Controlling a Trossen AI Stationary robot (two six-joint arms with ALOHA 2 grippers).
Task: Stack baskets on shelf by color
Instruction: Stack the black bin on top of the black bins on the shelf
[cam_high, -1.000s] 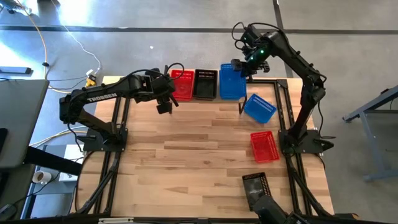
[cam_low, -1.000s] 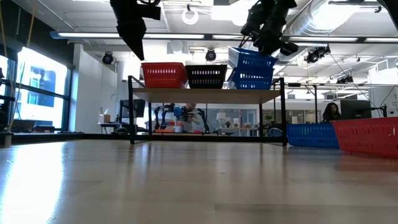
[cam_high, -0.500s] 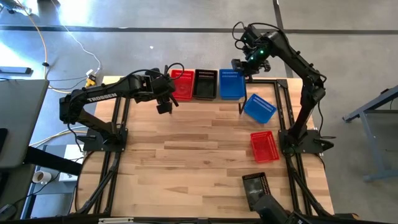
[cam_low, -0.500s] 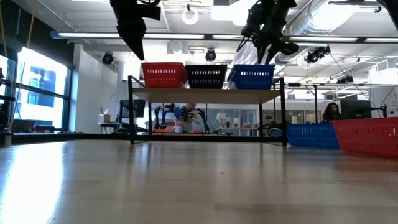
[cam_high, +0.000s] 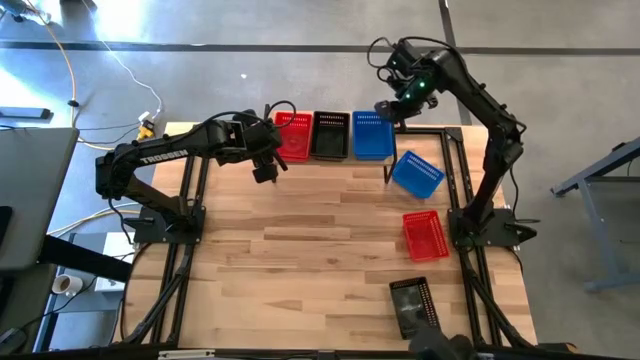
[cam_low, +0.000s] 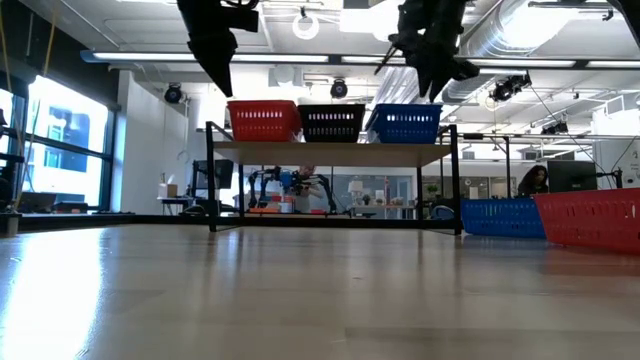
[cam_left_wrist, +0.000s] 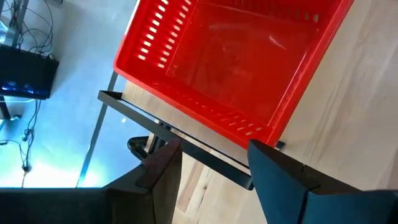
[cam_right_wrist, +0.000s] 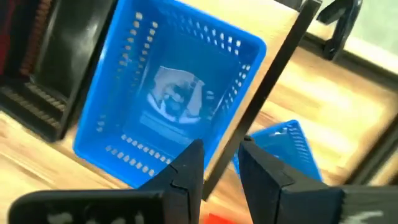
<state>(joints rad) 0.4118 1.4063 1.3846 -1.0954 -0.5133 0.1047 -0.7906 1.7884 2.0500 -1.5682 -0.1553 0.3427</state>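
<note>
Over the shelf (cam_low: 330, 150), right gripper (cam_high: 385, 108) hovers, jaws apart, above the blue basket (cam_high: 372, 136); left gripper (cam_high: 265, 172) open too. Light, stiff plastic: pinch a rim wall.

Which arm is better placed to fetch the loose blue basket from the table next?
Right: the right gripper, open and empty, hovers above the shelf's blue basket, nearest the loose blue basket. The left gripper is across the table.

A robotics lab or open workshop hall is shown: exposed ducts (cam_low: 540, 30) and strip lights (cam_low: 330, 60) are seen overhead, a concrete floor (cam_high: 250, 60) lies around the table (cam_high: 300, 250), and another robot rig (cam_low: 290, 188) and a seated person (cam_low: 533, 180) appear behind.
</note>
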